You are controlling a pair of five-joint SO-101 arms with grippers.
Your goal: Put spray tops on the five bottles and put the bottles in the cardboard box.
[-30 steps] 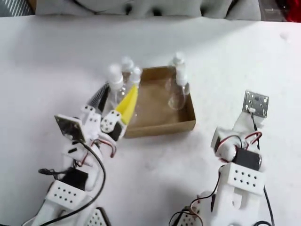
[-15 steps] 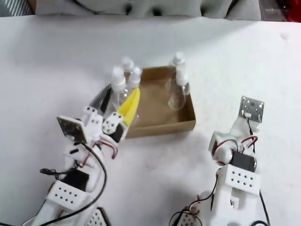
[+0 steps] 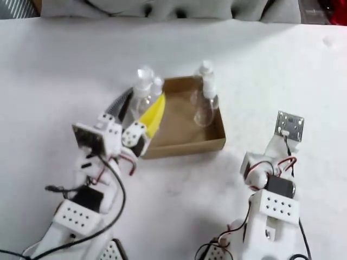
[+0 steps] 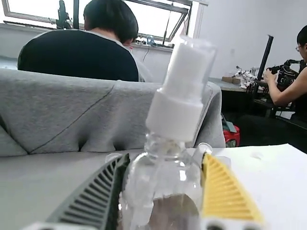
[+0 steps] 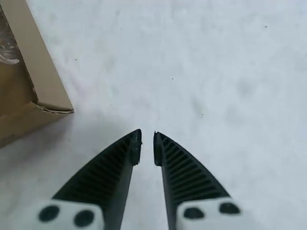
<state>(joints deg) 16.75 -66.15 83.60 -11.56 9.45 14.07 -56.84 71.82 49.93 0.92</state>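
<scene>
My left gripper [image 3: 144,98] is shut on a clear bottle [image 3: 142,102] at the left wall of the cardboard box [image 3: 184,142]. In the left wrist view the bottle [image 4: 163,184] stands upright between the grey finger [image 4: 98,196] and the yellow finger [image 4: 224,194], and it wears a white spray top [image 4: 180,96]. Two more topped bottles [image 3: 206,100] stand inside the box by its right wall. Another topped bottle [image 3: 158,84] stands at the box's far left corner. My right gripper [image 5: 147,147] hangs shut and bare over the table, right of the box corner [image 5: 45,103].
The white table [image 3: 65,70] is bare to the left, far side and right of the box. The right arm's body [image 3: 274,187] sits at the front right. A grey padded edge [image 4: 72,115] borders the far side of the table.
My left gripper has carried the bottle forward and a little right, closer to the box's left wall. The right arm drew back slightly, then kept still.
</scene>
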